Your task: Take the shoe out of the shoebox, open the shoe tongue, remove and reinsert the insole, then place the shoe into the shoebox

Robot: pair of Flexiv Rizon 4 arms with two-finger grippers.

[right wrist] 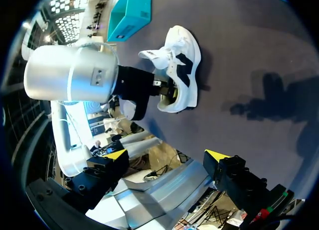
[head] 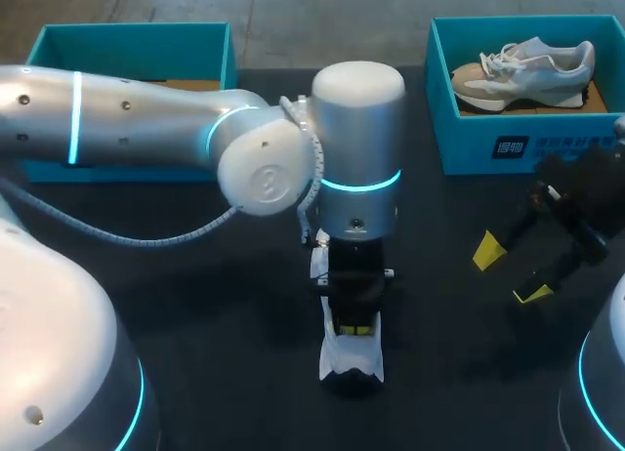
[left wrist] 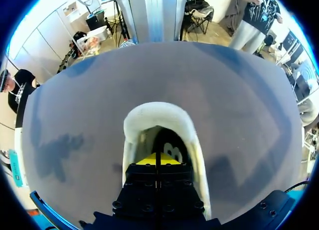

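A white shoe (head: 352,358) with a black side logo lies on the dark table near its front middle. My left gripper (head: 354,324) points down into the shoe's opening, shut. In the left wrist view its yellow tips (left wrist: 157,159) are pressed together inside the white heel collar (left wrist: 159,115), just over the dark insole (left wrist: 172,150); I cannot tell whether they pinch it. My right gripper (head: 510,270) hangs open to the right of the shoe, holding nothing. The right wrist view shows the shoe (right wrist: 183,65) ahead of that gripper (right wrist: 167,154), with my left gripper in it.
A teal shoebox (head: 488,143) at the back right holds a grey and beige shoe (head: 527,72). Another teal box (head: 132,41) stands at the back left, partly behind my left arm (head: 146,114). The same box (right wrist: 132,11) shows beyond the white shoe.
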